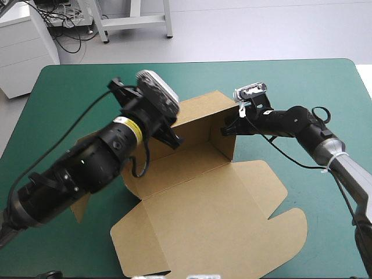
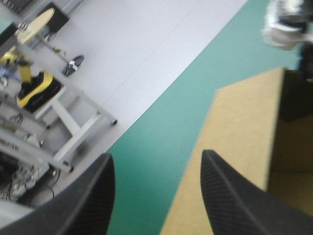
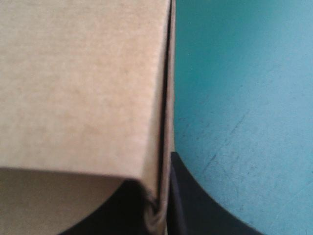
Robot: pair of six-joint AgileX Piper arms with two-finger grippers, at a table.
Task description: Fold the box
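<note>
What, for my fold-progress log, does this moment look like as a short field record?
box: brown board, far and right walls raised, lid and front flaps flat
left gripper: open, in the air, well above the box
right gripper: shut on the box at its right wall
table: teal-green cover, box near the middle

Bright even light from above, soft shadows inside the box [image 1: 197, 135]

Matt brown cardboard box [image 1: 203, 197], smooth faintly scuffed teal-green cover [image 1: 290, 87]
</note>
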